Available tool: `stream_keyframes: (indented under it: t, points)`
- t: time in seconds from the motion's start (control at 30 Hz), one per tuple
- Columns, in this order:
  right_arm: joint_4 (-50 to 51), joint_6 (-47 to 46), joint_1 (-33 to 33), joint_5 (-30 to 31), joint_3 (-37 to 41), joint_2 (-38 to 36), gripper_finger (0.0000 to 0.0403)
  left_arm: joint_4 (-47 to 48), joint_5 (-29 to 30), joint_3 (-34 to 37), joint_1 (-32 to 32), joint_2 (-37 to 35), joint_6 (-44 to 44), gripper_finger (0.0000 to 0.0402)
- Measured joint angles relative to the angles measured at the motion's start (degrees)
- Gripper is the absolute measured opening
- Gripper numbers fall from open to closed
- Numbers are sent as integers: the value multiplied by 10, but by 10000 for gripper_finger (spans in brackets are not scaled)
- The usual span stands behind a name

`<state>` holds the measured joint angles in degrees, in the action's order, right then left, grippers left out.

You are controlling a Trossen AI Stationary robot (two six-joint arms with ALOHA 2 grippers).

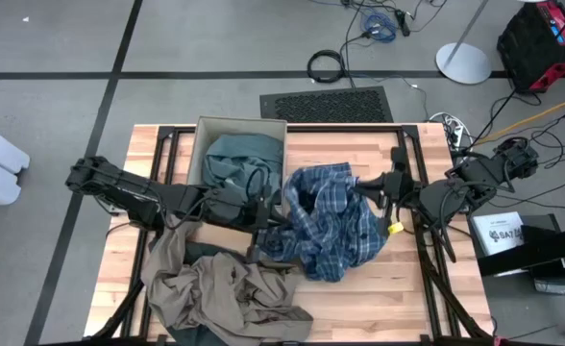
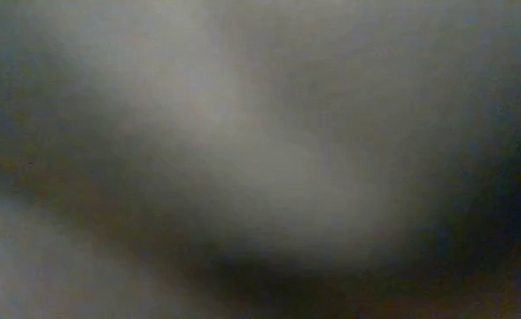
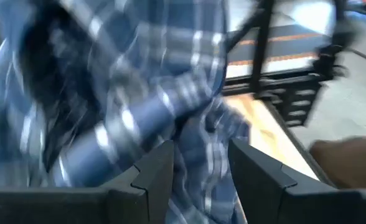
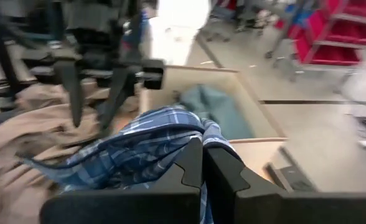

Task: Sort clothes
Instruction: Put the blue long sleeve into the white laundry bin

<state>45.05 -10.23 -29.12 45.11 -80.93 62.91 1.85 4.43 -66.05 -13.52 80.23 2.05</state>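
The only writing is on a white box (image 1: 499, 231) off the desk's (image 1: 407, 288) right edge, reading "SAT" before it cuts off. Four garments show: one teal shirt (image 1: 239, 159) in the one carton (image 1: 201, 130), one plaid shirt (image 1: 335, 226) mid-desk, one khaki garment (image 1: 220, 288) at the front left, one dark green one partly under it. The right claw (image 1: 371, 188) is pressed together, pinching the plaid shirt's edge. The left claw (image 1: 271, 213) is spread beside the plaid shirt.

From table height nothing can be made out, only a grey-brown smear filling the whole low view. The khaki garment (image 1: 220, 288) runs off the table's near edge and out of the overhead picture, and something dark under it is mostly covered. Up close, the plaid shirt (image 3: 108, 93) is a streaked blur, so where the left gripper's fingers (image 3: 155, 177) meet it is unclear.
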Motion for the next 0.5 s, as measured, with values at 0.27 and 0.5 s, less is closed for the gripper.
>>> stream_keyframes:
  t: [0.27, 0.5]
  points:
    - [13, -9, 6, 38, 0, -15, 0, -10, 119, 0, -8, 41, -181, 164]
    - [20, -9, 6, 38, 0, -14, 0, -52, 162, 0, -3, 113, -193, 164]
